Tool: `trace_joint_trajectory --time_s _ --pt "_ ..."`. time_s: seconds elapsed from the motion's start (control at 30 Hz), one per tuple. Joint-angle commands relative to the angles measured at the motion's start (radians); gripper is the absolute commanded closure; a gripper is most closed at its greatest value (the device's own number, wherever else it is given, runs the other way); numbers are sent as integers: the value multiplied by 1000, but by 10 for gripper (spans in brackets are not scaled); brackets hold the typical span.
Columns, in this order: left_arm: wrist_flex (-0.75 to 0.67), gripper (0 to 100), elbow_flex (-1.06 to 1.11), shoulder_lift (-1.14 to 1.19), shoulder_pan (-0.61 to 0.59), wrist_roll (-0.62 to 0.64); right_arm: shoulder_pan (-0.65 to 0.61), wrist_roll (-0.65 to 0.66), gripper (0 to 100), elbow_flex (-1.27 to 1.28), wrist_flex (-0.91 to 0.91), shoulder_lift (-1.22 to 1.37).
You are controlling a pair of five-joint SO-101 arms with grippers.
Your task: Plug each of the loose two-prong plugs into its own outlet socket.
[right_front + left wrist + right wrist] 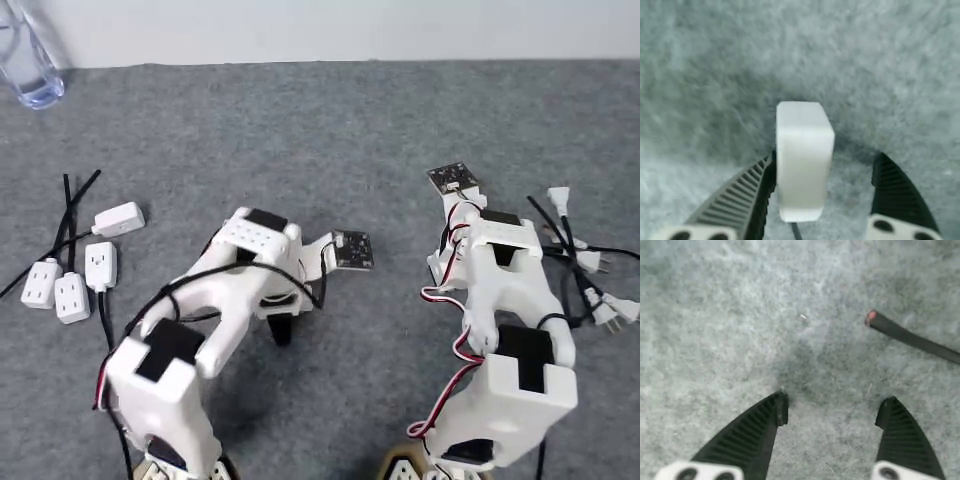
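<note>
The left fingers [745,195] are spread around a white socket [802,160] that lies on the grey desk [700,60]. The ribbed finger lies against one side of the socket, and the other finger stands apart from the opposite side. A dark cord [796,231] leaves the socket at the end nearest the wrist. The right fingers [755,430] are likewise spread and point down at the desk, with only the desk surface between them. A black cable [915,339] with a red tip lies near them. In the high view, four more sockets [72,297] lie grouped near the desk's left edge, well apart from both arms. The plugs [590,262] lie together at the right edge, just beside the right arm [510,300]. The left arm [200,330] bends down near the desk's middle. A glass [30,65] stands at the far left corner.
</note>
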Motion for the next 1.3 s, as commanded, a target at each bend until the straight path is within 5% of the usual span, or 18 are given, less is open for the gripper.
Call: trace_joint_trajectory --time_s 0.0,0.73,0.93,1.27 --pt "43 710 -117 40 -11 15 -13 -3 707 -2 -15 -36" --pt "55 710 -377 38 -138 20 -13 -3 707 -2 -15 -36" --pt "69 710 -460 38 -135 109 -13 -3 707 -2 -15 -36" --pt "519 710 -762 40 -91 187 -15 -3 707 -2 -15 -36"
